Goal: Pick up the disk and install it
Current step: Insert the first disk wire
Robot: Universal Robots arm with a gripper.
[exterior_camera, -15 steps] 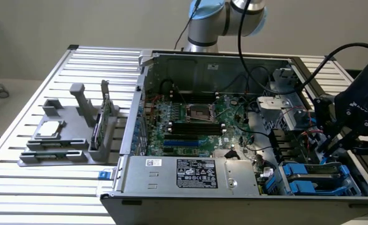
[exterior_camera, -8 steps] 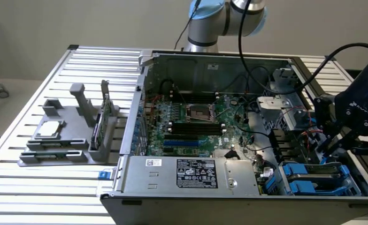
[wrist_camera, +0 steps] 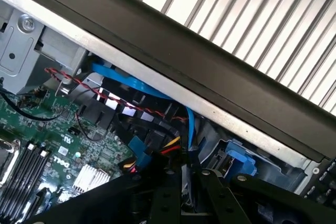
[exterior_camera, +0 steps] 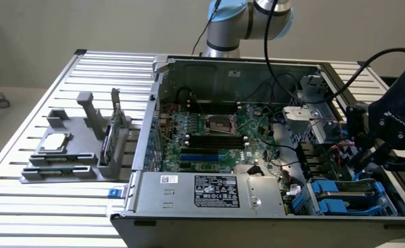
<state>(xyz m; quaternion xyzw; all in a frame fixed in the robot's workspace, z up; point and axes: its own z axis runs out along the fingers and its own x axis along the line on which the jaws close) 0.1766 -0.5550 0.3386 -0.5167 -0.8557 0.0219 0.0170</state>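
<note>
I judged installation in hand: the black claw (exterior_camera: 373, 161), nearly closed, pinched something thin above the open grey computer case's (exterior_camera: 258, 223) drive bay (exterior_camera: 354, 192); seating the disk would demand square alignment.

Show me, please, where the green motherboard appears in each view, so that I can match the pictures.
Exterior view: the green motherboard lies flat inside the open computer case, about mid-picture.
Wrist view: the green motherboard sits under the red-and-black twisted wires, inside the case's metal edge.
Shared landmark: the black memory slots on the board.
</note>
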